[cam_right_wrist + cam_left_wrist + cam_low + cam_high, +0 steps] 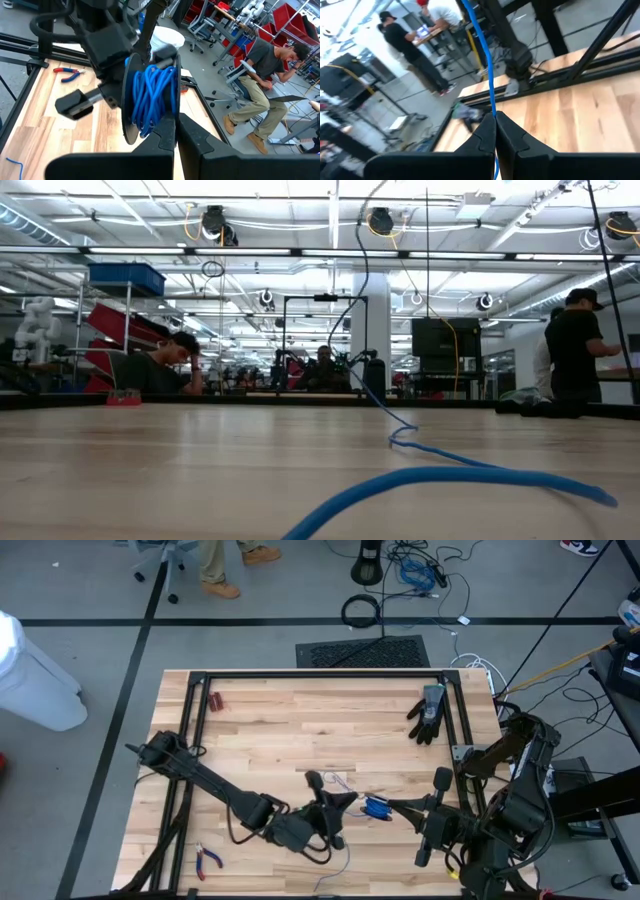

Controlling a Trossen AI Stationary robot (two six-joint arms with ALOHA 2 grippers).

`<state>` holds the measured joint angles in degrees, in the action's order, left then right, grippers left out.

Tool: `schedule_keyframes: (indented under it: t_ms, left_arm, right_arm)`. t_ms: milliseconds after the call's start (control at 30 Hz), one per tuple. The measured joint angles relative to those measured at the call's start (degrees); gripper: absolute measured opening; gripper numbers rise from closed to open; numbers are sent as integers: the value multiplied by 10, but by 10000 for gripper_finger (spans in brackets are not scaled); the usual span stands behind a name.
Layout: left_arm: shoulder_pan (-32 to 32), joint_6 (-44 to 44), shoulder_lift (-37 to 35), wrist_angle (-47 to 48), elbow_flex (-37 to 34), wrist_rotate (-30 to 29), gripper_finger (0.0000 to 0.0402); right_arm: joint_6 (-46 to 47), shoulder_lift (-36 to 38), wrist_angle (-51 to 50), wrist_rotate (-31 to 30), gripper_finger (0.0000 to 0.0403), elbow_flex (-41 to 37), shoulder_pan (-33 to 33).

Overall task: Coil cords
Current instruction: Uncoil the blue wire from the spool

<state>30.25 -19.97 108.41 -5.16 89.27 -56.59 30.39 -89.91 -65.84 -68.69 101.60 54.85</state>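
Observation:
The blue cable is wound into a small bundle (375,807) near the table's front middle; in the right wrist view the bundle (155,95) sits against a dark round disc (126,100). A loose length trails toward the near edge (343,858) and lies across the low view (450,476). My left gripper (338,806) is shut on a strand just left of the bundle. My right gripper (392,806) is shut on the bundle's disc from the right. My left gripper pinches a single strand of the blue cable (493,113) between its two fingertips. The strand (479,35) runs straight up and away from the fingers, clear of the table. My right gripper pinches the edge of the blue bundle's disc nearest it between its two fingertips, coming level from the table's right. The fingers take the disc's rim, not the loops. The bundle is held clear of the table, its loops standing on edge.
A black glove (428,712) lies at the far right. Red-handled pliers (208,860) lie near the front left corner and also show in the right wrist view (67,74). A small red object (215,700) lies far left. A black frame (320,675) borders the table.

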Motion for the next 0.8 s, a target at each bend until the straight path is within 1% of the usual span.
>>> schedule_keyframes:
  t_ms: [233, 433, 667, 800]
  left_arm:
    - [35, 1, -36, 38, 0, -68, 1]
    - [67, 0, -63, 56, 0, -110, 1]
    - [82, -7, -74, 55, 0, -112, 0]
    - [85, -33, -74, 34, 0, -112, 0]
  right_arm:
    - [2, 0, -2, 0, 0, 0, 0]
    - [5, -2, -3, 0, 0, 0, -2]
    - [2, -18, -4, 0, 0, 0, -40]
    - [1, -24, -4, 0, 0, 0, -72]
